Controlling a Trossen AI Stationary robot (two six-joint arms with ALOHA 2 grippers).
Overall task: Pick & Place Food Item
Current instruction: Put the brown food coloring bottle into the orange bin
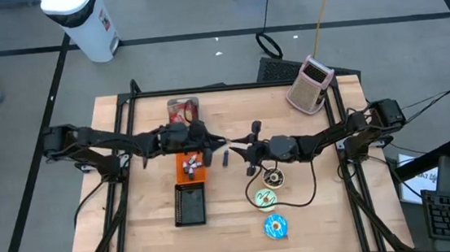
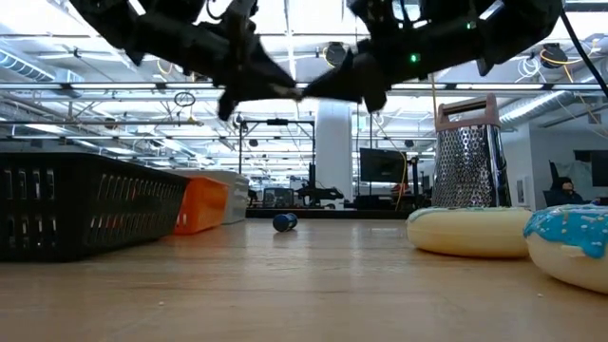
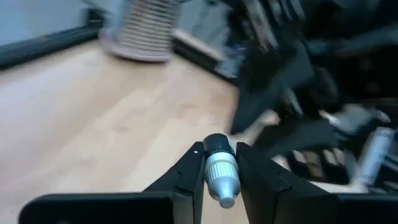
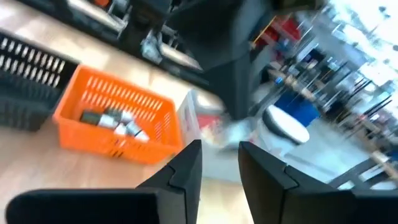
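My left gripper (image 3: 219,154) hangs above the table's middle (image 1: 212,141), shut on a small silver cylinder with a black end (image 3: 221,177). My right gripper (image 4: 219,149) faces it closely from the right (image 1: 240,148), open, with nothing showing between its fingers. Whether it touches the cylinder I cannot tell. Three donuts lie flat on the table near the right arm: a dark one (image 1: 273,177), a mint-green one (image 1: 266,197) and a blue one (image 1: 276,228). My left gripper pinches the cylinder's silver barrel (image 3: 212,173) between its two fingers, which lie along it. The fingers come nearly level from the table's left. The black end points ahead and the rounded silver end points back toward the wrist. The cylinder is lifted clear of the table.
An orange basket (image 1: 192,165) with small parts and a black basket (image 1: 189,204) stand below the left gripper. A red packet (image 1: 183,109) lies at the far edge, a grater (image 1: 311,83) at the far right corner. A small dark piece (image 1: 224,157) lies under the grippers.
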